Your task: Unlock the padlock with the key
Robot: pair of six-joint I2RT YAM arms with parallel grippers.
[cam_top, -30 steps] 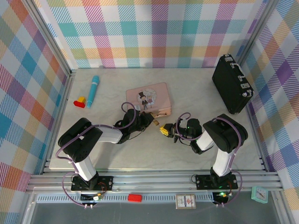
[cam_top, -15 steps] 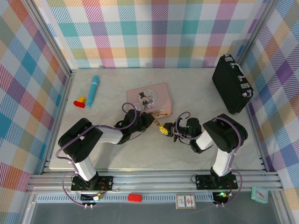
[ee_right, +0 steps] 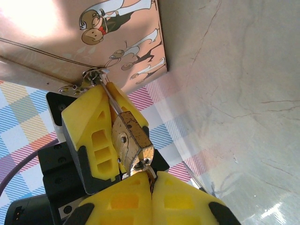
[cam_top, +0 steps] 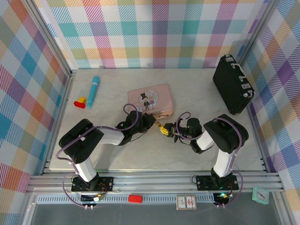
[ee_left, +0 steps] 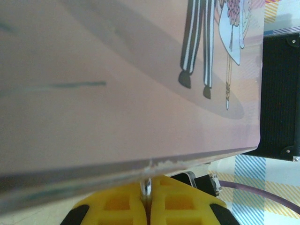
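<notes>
The small brass padlock (ee_right: 129, 140) hangs just off the table between both grippers, in front of the pink tin (cam_top: 150, 99). Its silvery shackle (ee_left: 147, 186) runs up to the tin's clasp (ee_right: 91, 77). My left gripper (ee_left: 147, 193) is shut on that shackle, right under the tin's edge (ee_left: 140, 164). My right gripper (ee_right: 152, 177) is shut on the key (ee_right: 151, 169), whose tip sits in the keyhole at the padlock's bottom end. Most of the key is hidden between the yellow pads. From above, the padlock (cam_top: 162, 129) lies between the left gripper (cam_top: 153, 123) and the right gripper (cam_top: 171, 132).
A black case (cam_top: 232, 84) stands at the back right. A blue tube (cam_top: 93, 90) and red and yellow blocks (cam_top: 80, 102) lie at the left. The pink tin's corner is close behind the grippers. Checked walls enclose the table.
The left gripper has edged slightly right, closing in on the right gripper with the padlock between them. Both grips stay as they were.
</notes>
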